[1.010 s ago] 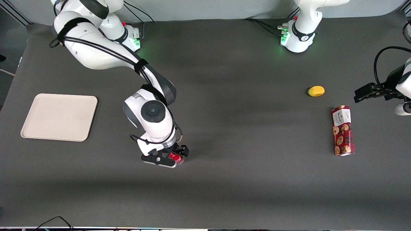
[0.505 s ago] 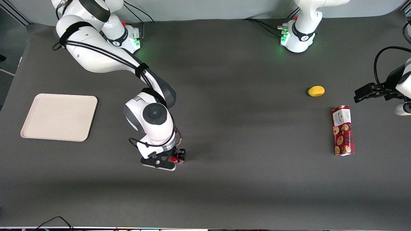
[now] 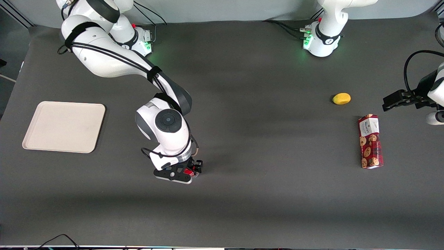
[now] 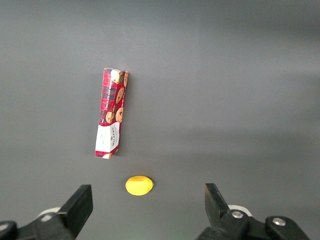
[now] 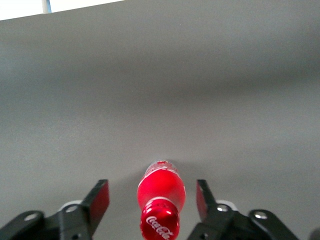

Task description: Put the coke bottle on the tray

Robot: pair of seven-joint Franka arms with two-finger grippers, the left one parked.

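One bottle (image 5: 161,199), one tray (image 3: 64,126), one cookie box (image 3: 370,141), one lemon (image 3: 341,98), one gripper (image 3: 185,172) around the bottle, fingers apart.

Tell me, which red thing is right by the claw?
The coke bottle, small and slim, sits between the open claw's fingers. The red cookie box lies toward the parked arm's end of the table.

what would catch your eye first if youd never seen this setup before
Most striking is the working arm bent low over the dark table, its pincer open with a finger on each side of the small red coke bottle. Next comes the pale tray, bare, toward the working arm's end of the table. Toward the parked arm's end lie a red cookie box and a small yellow fruit.
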